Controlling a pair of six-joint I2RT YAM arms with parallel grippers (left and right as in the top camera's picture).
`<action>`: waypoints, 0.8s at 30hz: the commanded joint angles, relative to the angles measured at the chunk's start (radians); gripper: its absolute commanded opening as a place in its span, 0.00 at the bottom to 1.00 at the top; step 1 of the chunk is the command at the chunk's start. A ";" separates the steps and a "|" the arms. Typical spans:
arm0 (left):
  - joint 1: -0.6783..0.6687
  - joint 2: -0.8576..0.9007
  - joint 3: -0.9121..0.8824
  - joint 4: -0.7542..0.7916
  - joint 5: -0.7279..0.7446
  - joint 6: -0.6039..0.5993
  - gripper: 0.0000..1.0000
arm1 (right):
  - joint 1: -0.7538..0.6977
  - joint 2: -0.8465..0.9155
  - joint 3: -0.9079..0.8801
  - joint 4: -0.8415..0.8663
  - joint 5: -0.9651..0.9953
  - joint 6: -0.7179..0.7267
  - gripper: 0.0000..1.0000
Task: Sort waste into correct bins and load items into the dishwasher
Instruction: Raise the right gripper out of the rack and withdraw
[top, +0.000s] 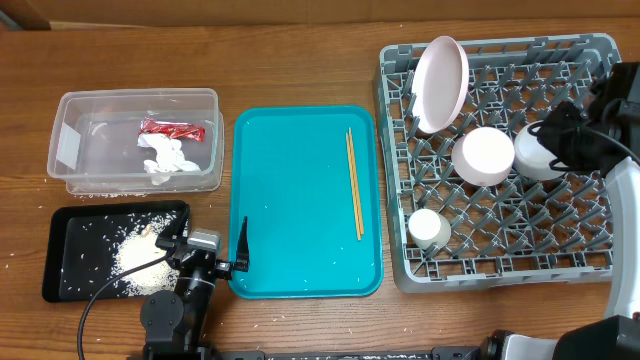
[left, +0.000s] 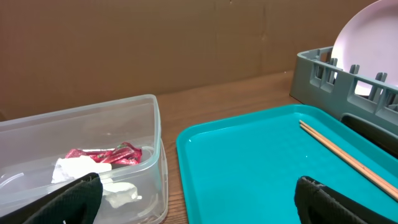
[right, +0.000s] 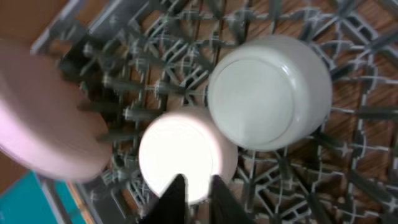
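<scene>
Sorting is judged nearly done — wrapper (top: 171, 129) binned, bowls (top: 484, 155) in the dish rack (top: 500, 275), only chopsticks (top: 354, 182) left on the teal tray (top: 290, 200); left gripper (left: 199, 202) spread empty, right gripper nearly closed.

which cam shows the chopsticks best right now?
Overhead: both chopsticks show at full length, lying side by side on the teal tray. The left wrist view catches only part of them, running off the right edge of the frame. The right wrist view looks into the rack; only a bit of the chopsticks shows at the lower left edge.
</scene>
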 joint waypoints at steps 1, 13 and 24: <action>0.007 -0.010 -0.006 0.003 0.005 0.019 1.00 | -0.003 0.062 -0.002 0.061 0.106 0.030 0.10; 0.007 -0.010 -0.006 0.003 0.005 0.019 1.00 | -0.048 0.219 -0.002 0.081 0.207 0.048 0.04; 0.007 -0.010 -0.006 0.003 0.005 0.019 1.00 | -0.055 0.224 -0.002 0.070 0.252 0.049 0.06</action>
